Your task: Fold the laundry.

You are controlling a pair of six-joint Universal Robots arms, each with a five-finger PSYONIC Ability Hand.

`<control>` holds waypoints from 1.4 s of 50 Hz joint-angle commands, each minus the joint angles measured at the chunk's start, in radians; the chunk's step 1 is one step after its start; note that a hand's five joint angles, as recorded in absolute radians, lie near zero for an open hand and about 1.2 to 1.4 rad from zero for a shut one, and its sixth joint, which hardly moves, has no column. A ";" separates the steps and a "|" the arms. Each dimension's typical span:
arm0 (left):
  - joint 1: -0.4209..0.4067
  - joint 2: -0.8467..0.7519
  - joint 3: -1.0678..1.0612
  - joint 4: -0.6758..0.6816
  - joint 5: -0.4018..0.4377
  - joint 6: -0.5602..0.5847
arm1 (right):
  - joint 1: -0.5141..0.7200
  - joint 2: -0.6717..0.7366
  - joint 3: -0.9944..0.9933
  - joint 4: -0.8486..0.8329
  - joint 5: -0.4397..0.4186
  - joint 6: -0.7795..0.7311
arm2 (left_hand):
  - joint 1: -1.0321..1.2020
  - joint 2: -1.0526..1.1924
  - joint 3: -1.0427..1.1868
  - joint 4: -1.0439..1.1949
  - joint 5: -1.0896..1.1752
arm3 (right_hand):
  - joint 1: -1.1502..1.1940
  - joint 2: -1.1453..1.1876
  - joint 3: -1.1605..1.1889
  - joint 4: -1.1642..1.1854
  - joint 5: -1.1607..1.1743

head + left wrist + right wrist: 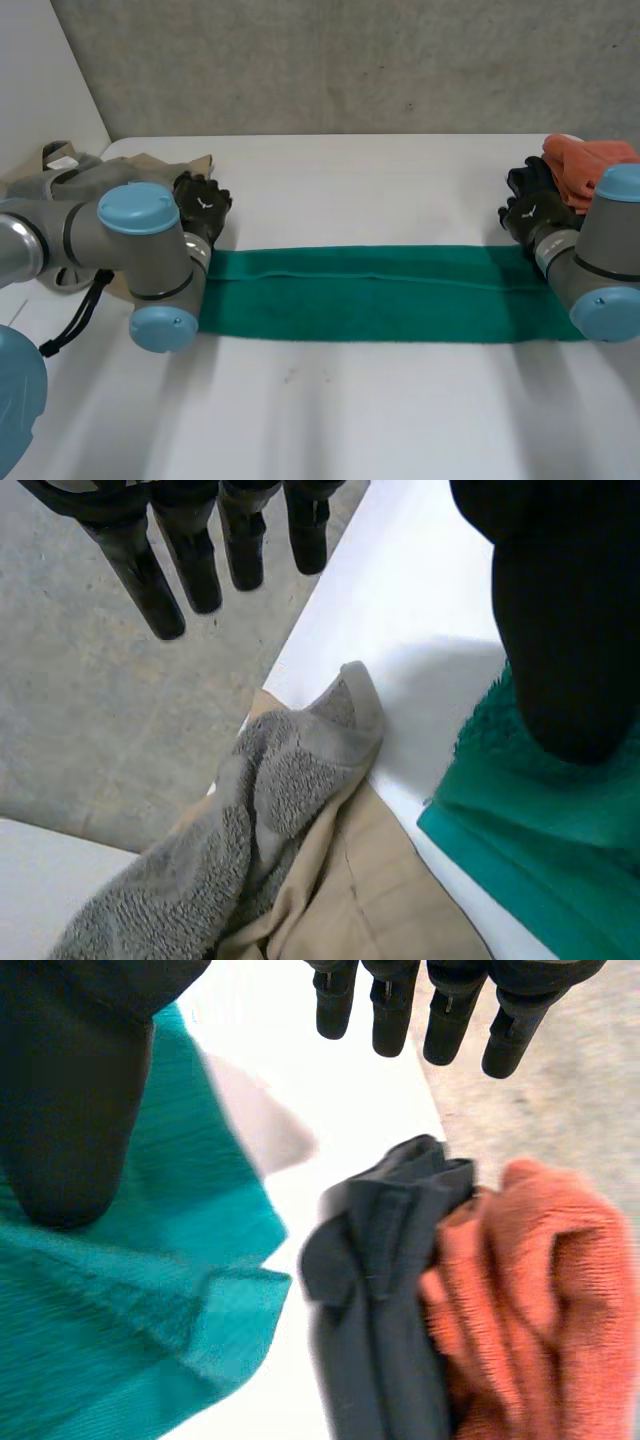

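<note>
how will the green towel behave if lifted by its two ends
Probably floppy: the green towel lies flat in a long folded strip and its corner curls in the right wrist view, so its middle would likely sag. Its terry pile looks grippy, not slippery.

Just a plain white table with a few faint marks on its top. Right behind its far edge there's a rough grey concrete wall, speckled and scuffed. A smooth white panel meets that wall at the left corner.
</note>
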 commanded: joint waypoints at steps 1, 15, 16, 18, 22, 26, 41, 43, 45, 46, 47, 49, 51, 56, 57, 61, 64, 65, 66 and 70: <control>-0.013 0.074 -0.022 0.003 -0.009 0.005 | -0.009 -0.083 0.027 -0.053 0.026 0.082 | -0.018 -0.045 -0.048 -0.038 -0.051 | -0.051 -0.037 -0.037 -0.044 -0.050; -0.009 0.186 -0.189 0.011 0.170 0.009 | -0.078 -0.202 0.113 0.235 -0.096 0.119 | -0.018 -0.045 -0.048 -0.038 -0.051 | -0.051 -0.037 -0.037 -0.044 -0.050; -0.006 0.174 -0.185 0.014 0.177 0.011 | -0.080 -0.196 0.110 0.221 -0.107 0.121 | -0.018 -0.045 -0.048 -0.038 -0.051 | -0.051 -0.037 -0.037 -0.044 -0.050; 0.004 0.116 -0.150 0.026 0.183 0.011 | -0.083 -0.158 0.104 0.154 -0.135 0.131 | -0.018 -0.045 -0.048 -0.038 -0.051 | -0.051 -0.037 -0.037 -0.044 -0.050; 0.010 0.038 -0.073 0.037 0.181 0.009 | -0.078 -0.081 0.075 0.025 -0.144 0.163 | -0.018 -0.045 -0.048 -0.038 -0.051 | -0.051 -0.037 -0.037 -0.044 -0.050; 0.020 -0.021 0.008 0.071 0.187 -0.001 | -0.075 -0.014 0.035 -0.101 -0.150 0.225 | -0.018 -0.045 -0.048 -0.038 -0.051 | -0.051 -0.037 -0.037 -0.044 -0.050; 0.059 -0.159 0.197 0.259 0.174 -0.035 | -0.066 0.112 -0.061 -0.480 -0.032 0.410 | 0.020 -0.006 -0.009 0.001 -0.012 | -0.051 -0.037 -0.037 -0.044 -0.050; 0.050 -0.127 0.174 0.255 0.170 -0.064 | -0.067 0.082 -0.042 -0.469 -0.030 0.424 | 0.020 -0.006 -0.009 0.001 -0.012 | -0.051 -0.037 -0.037 -0.044 -0.050; 0.050 -0.069 0.115 0.249 0.170 -0.084 | -0.072 0.010 0.001 -0.425 -0.030 0.424 | 0.020 -0.006 -0.009 0.001 -0.012 | -0.051 -0.037 -0.037 -0.044 -0.050; 0.050 -0.046 0.087 0.249 0.172 -0.089 | -0.075 -0.016 0.016 -0.397 -0.030 0.424 | 0.020 -0.006 -0.009 0.001 -0.012 | -0.051 -0.037 -0.037 -0.044 -0.050; 0.050 -0.023 0.056 0.249 0.172 -0.092 | -0.078 -0.043 0.031 -0.367 -0.030 0.426 | 0.020 -0.006 -0.009 0.001 -0.012 | -0.051 -0.037 -0.037 -0.044 -0.050; 0.050 0.052 -0.038 0.249 0.175 -0.095 | -0.078 -0.119 0.079 -0.249 -0.038 0.426 | 0.020 -0.006 -0.009 0.001 -0.012 | -0.051 -0.037 -0.037 -0.044 -0.050; 0.050 0.106 -0.103 0.249 0.177 -0.100 | -0.083 -0.167 0.108 -0.163 -0.050 0.427 | 0.018 -0.009 -0.012 -0.002 -0.015 | -0.051 -0.037 -0.037 -0.044 -0.050; 0.048 0.281 -0.318 0.253 0.187 -0.158 | -0.165 -0.256 0.202 0.126 -0.116 0.418 | 0.015 -0.012 -0.015 -0.005 -0.018 | 0.003 0.017 0.017 0.011 0.004; 0.048 0.303 -0.343 0.253 0.187 -0.173 | -0.185 -0.262 0.216 0.161 -0.127 0.417 | 0.015 -0.012 -0.015 -0.005 -0.018 | 0.012 0.026 0.026 0.019 0.013; 0.047 0.384 -0.436 0.252 0.204 -0.271 | -0.250 -0.284 0.285 0.272 -0.184 0.380 | 0.012 -0.015 -0.018 -0.008 -0.021 | 0.036 0.049 0.049 0.043 0.037; 0.042 0.424 -0.487 0.250 0.244 -0.346 | -0.281 -0.299 0.355 0.264 -0.233 0.329 | 0.018 -0.009 -0.012 -0.002 -0.015 | 0.106 0.119 0.120 0.113 0.107; 0.042 0.429 -0.496 0.250 0.256 -0.360 | -0.287 -0.301 0.369 0.257 -0.244 0.315 | 0.020 -0.006 -0.009 0.001 -0.012 | 0.124 0.137 0.137 0.131 0.125; 0.042 0.435 -0.504 0.250 0.267 -0.374 | -0.299 -0.301 0.392 0.235 -0.257 0.291 | 0.023 -0.003 -0.006 0.004 -0.009 | 0.144 0.158 0.158 0.151 0.145; 0.040 0.445 -0.528 0.250 0.289 -0.403 | -0.310 -0.299 0.435 0.151 -0.268 0.253 | 0.026 0.000 -0.003 0.007 -0.006 | 0.165 0.178 0.179 0.172 0.166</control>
